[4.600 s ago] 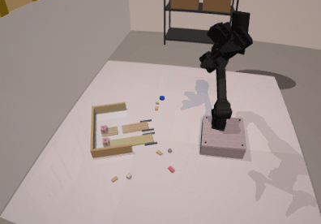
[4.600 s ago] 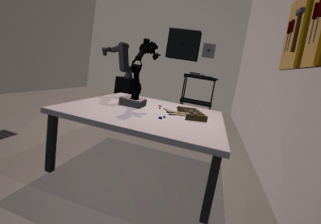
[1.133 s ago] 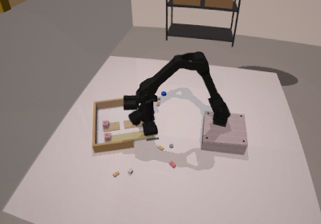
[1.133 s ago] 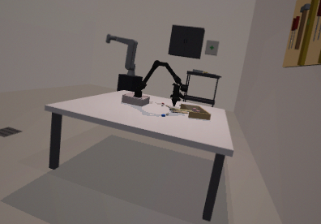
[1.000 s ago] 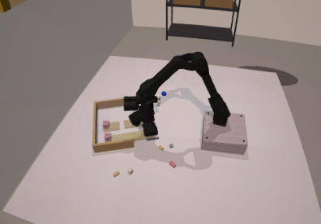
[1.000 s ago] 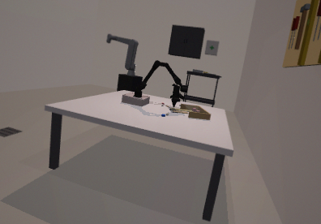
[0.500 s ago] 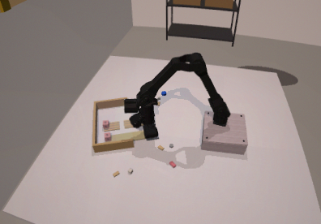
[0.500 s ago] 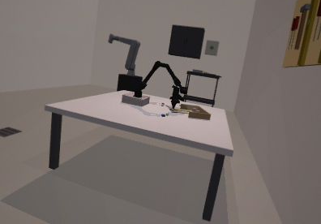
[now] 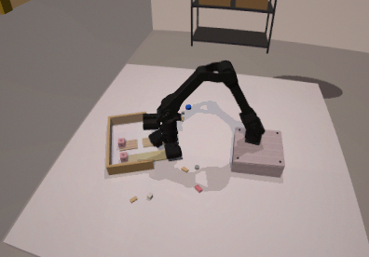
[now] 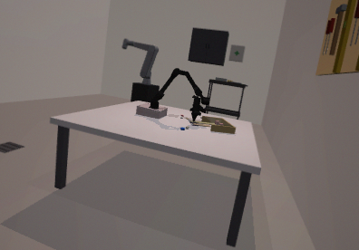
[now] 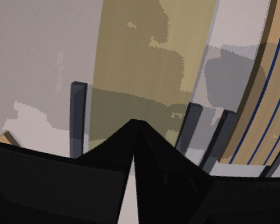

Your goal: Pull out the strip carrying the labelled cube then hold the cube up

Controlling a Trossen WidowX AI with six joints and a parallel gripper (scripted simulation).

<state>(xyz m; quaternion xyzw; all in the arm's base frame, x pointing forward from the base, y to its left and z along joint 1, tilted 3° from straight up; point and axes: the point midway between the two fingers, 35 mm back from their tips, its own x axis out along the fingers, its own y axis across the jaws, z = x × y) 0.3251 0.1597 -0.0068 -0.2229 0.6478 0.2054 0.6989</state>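
Observation:
A wooden tray (image 9: 110, 140) (image 10: 225, 129), open on the side facing the arm, holds two strips. Each strip carries a pink cube. The front strip (image 9: 145, 156) (image 11: 156, 35) is olive and in one piece; its cube (image 9: 124, 156) sits at its left end. The back strip (image 9: 133, 144) is tan and looks cut into pieces; its cube (image 9: 122, 142) is also at the left. My gripper (image 9: 173, 152) (image 10: 196, 120) (image 11: 136, 126) is shut, with its tips low over the olive strip's right end at the tray's open side. I cannot see whether the tips pinch the strip.
The arm's grey base block (image 9: 261, 154) stands to the right. Small loose pieces lie on the white table: a tan chip (image 9: 184, 169), a grey ball (image 9: 197, 166), a pink piece (image 9: 198, 188), a tan piece (image 9: 133, 199), a white cube (image 9: 149, 196) and a blue ball (image 9: 188, 106).

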